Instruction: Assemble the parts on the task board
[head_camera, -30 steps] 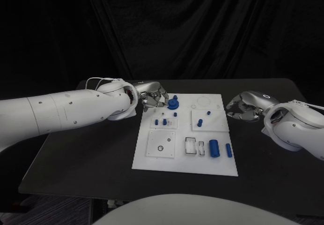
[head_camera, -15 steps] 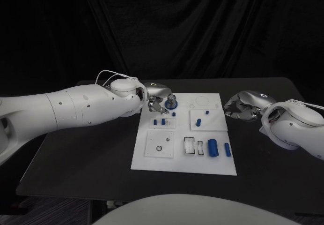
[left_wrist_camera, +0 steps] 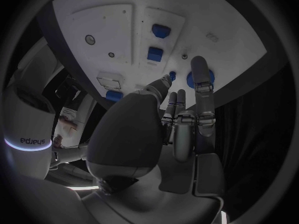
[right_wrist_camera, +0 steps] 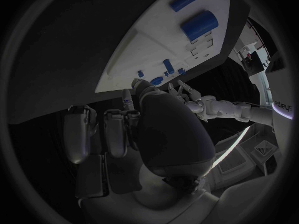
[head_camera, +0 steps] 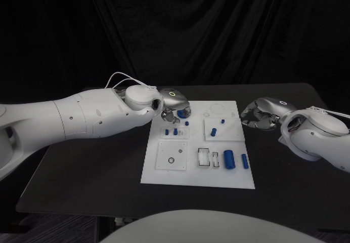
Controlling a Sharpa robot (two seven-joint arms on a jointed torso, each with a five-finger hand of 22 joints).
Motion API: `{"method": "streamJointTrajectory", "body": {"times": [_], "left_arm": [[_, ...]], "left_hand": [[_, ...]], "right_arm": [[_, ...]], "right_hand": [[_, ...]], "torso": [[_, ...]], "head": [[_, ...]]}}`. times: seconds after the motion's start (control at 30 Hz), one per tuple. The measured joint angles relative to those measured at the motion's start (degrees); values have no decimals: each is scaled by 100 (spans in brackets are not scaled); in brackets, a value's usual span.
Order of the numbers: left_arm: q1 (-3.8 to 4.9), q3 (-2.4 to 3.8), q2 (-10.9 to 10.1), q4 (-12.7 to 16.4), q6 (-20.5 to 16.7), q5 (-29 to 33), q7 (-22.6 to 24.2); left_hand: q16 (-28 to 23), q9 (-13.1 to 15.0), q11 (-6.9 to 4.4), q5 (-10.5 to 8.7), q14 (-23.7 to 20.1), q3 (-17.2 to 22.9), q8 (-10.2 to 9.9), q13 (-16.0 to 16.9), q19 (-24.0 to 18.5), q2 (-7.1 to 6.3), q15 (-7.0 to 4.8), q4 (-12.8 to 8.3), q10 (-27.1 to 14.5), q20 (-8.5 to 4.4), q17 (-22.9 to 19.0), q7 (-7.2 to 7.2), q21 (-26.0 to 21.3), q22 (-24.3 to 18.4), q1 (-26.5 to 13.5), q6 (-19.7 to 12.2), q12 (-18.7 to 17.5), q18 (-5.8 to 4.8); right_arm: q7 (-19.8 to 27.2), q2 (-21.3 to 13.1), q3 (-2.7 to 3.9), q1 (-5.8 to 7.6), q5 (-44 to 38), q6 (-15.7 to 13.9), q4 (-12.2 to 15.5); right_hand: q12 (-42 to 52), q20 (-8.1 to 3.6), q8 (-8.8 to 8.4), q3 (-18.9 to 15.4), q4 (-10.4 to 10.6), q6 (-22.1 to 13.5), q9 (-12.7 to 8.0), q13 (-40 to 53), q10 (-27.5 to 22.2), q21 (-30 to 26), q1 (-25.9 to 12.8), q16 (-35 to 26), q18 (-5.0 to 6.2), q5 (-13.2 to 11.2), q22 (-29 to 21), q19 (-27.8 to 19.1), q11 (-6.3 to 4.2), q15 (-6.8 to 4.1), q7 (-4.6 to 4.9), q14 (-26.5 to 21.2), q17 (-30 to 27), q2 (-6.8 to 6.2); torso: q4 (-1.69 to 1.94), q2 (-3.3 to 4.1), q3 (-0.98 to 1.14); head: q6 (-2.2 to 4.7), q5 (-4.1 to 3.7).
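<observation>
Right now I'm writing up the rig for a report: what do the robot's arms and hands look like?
Both arms are smooth, rounded white shells dotted with small dark screw holes. The left arm has a thin white cable looping above its wrist; the right arm has one too. The left hand and right hand are silver metal with jointed fingers. A white housing seen from the left wrist reads "sharpa".

A robotics lab: black-draped backdrop behind a black table holding a task board.
</observation>
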Motion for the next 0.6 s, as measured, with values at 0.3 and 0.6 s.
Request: {"method": "streamJointTrajectory", "body": {"times": [0.3, 0.6], "left_arm": [[9, 0, 175, -171, -157, -307, 2], [9, 0, 371, -316, -230, -408, 1]], "left_hand": [[0, -186, -37, 0, 0, -36, 0, -162, 0, -26, 0, -36, -78, 0, 0, -61, -54, 0, -66, -61, -67, 0], [0, -285, -15, 0, 0, -72, 0, -234, 0, -20, 0, -69, 5, 0, 0, -217, -67, 0, -177, -52, -32, 0]], "right_arm": [[-1, 12, 0, 0, 1, 1, -5], [-1, -55, 0, 0, 1, 0, 45]], "right_hand": [[0, 0, 0, 0, 0, 0, 0, -1, 0, 0, 0, 0, 0, -1, -1, 0, 0, 0, 0, 0, 0, 0], [0, 0, 0, 15, -15, 0, 0, -1, 0, 0, 0, 0, -1, -1, -1, 0, 0, 0, 0, 0, 0, 0]], "torso": [[4, -4, 5], [11, 1, 13]], "head": [[0, -30], [0, -82]]}}
